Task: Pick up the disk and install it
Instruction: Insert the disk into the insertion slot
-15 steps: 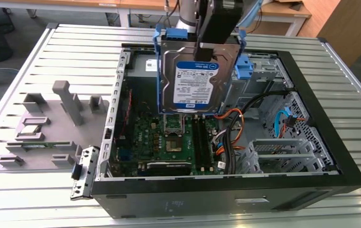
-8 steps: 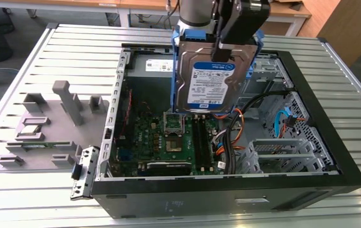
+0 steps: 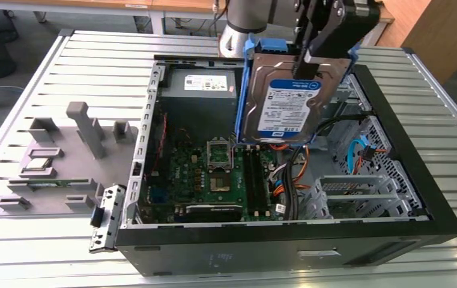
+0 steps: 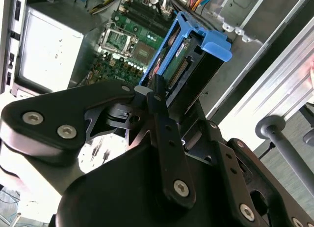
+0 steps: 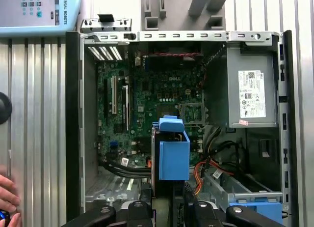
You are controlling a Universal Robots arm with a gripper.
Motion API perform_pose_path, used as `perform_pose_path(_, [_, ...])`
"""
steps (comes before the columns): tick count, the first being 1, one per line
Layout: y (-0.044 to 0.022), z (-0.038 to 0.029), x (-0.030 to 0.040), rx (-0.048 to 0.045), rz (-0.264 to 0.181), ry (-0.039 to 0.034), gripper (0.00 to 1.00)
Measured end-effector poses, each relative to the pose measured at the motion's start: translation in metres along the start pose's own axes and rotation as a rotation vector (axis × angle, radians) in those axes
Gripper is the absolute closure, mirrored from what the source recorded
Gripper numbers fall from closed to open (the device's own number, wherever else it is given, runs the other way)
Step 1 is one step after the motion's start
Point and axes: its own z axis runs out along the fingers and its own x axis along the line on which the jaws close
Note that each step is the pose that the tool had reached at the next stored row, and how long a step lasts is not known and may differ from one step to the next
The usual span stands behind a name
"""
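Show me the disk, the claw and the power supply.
disk (image 3: 286, 107), exterior view, on its label.
claw (image 3: 311, 63), exterior view, between its fingertips.
power supply (image 5: 251, 92), first wrist view, on its sticker.

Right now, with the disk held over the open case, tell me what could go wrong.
The gripper grips the disk by one end above the motherboard; a slip could drop it onto the board. The loose cables beside the drive cage could snag it. A hand near the case could be struck.

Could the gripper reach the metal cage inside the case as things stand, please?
Probably yes: the gripper, shut on the disk, hangs over the open case, though cables lie beside the cage.
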Motion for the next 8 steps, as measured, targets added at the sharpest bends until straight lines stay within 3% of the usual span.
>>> perform_pose_path(4, [-0.0126,-0.0005,-0.0005,-0.0002,0.001,0.0002,0.65])
perform_pose_path(8, [-0.0200,-0.0008,0.0003,-0.0001,0.003,0.0005,0.65])
